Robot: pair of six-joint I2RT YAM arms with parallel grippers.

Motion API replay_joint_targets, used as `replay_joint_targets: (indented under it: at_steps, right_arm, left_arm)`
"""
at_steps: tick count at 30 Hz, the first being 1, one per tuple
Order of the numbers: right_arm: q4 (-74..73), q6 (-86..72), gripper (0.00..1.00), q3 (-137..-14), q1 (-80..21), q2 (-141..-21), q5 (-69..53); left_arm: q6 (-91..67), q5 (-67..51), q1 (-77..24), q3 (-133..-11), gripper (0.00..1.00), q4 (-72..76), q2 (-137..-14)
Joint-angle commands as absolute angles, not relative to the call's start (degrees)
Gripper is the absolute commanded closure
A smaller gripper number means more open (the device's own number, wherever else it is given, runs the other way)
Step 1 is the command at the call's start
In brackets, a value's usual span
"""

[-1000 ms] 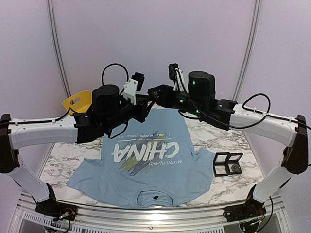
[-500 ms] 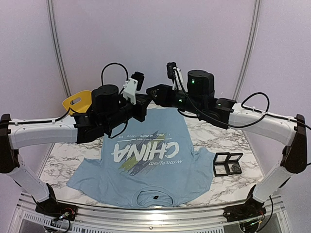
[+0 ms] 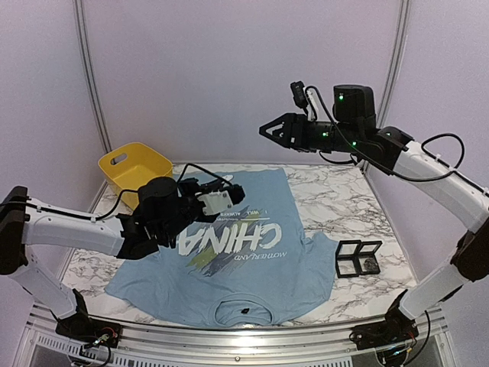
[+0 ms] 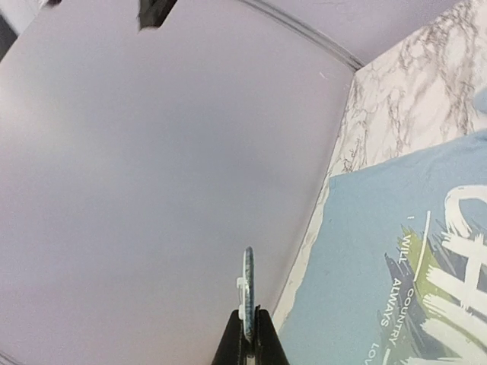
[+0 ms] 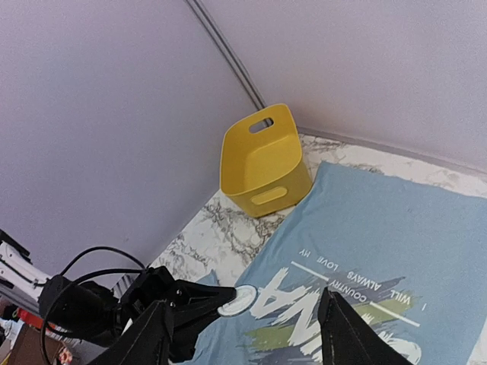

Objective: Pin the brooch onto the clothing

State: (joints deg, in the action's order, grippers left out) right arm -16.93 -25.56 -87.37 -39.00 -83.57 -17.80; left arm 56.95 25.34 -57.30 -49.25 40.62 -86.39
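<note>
Where lilac walls (image 3: 229,69) enclose the marble table (image 3: 340,191) and T-shirt (image 3: 260,264), left tool (image 4: 247,323) clamps the brooch (image 4: 248,281); right tool (image 3: 265,131) gapes.

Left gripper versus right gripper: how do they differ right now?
The left gripper is shut on the brooch, a thin disc seen edge-on, while the right gripper is open and empty. The left gripper is held well above the T-shirt, while the right gripper is raised high above the far side of the table. Both are black, two-fingered grippers.
</note>
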Motion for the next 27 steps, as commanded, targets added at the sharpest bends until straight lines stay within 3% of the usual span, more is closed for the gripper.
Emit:
replay_joint_targets:
  at_steps: [1,11,17,27]
  right_arm:
    - [-19.3,-29.1,0.40,-85.5,-39.5,-84.2,-27.9]
    - [-17.4,-28.7,0.53,-84.0,-39.4,-86.7,-35.3]
    - [-17.5,-28.6,0.60,-82.1,-39.5,-87.5,-39.8]
    - [-15.1,-29.7,0.63,-77.2,-40.2,-86.0,-41.7]
  left_arm:
    - [85.0,18.8,-58.9,-46.8,1.00,54.4,-85.1]
    - [111.3,20.7,-63.0,-43.0,1.00,83.0,-96.0]
    - [112.3,21.6,-63.3,-43.5,1.00,86.2,-98.0]
    - [112.8,22.6,-63.3,-44.9,1.00,87.7,-99.8]
